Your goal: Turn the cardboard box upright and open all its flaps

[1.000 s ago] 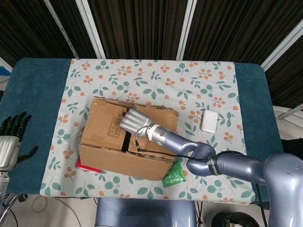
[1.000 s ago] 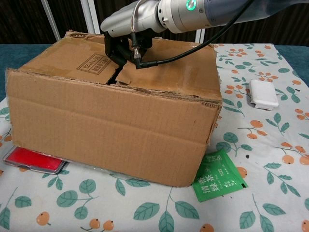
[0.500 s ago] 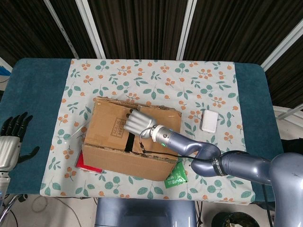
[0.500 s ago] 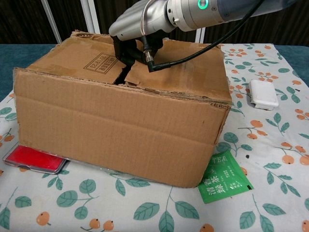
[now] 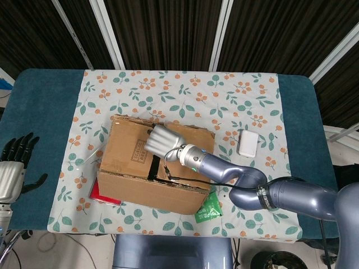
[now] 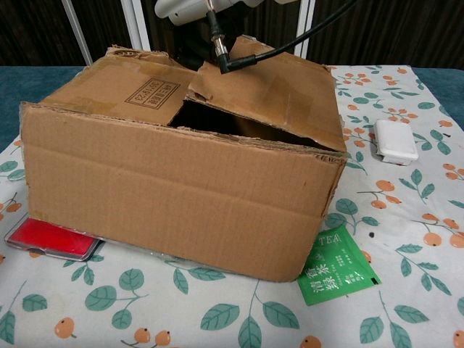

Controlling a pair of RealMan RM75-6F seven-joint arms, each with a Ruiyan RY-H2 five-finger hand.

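While its fingers curl over the inner edge of a top flap, the right hand [image 5: 162, 140] grips that right flap [image 6: 279, 98] and holds it tilted up, so a dark gap shows beneath it in the chest view. The hand's silver back faces up in the head view; the chest view catches only its underside and a black cable at the upper edge. The cardboard box [image 5: 151, 165] sits upright near the middle of the table, slightly toward 7 o'clock, with its long side facing the chest camera. The left flap [image 6: 123, 90], printed with a small rectangular label, lies flat and closed at 9 o'clock from the hand.

A red flat item [image 6: 51, 241] pokes out from under the box's corner at about 7 o'clock from the hand. A green tea packet [image 6: 335, 267] lies on the cloth at 5 o'clock, touching the box's near right corner. A white rectangular pad [image 5: 248, 143] rests at 3 o'clock, well apart from the box. All of this lies on a floral tablecloth [image 5: 185, 89] over a teal table [image 5: 47, 95].

The left hand [image 5: 14, 162] hangs at the table's 9 o'clock edge, far from the box, fingers spread and holding nothing.
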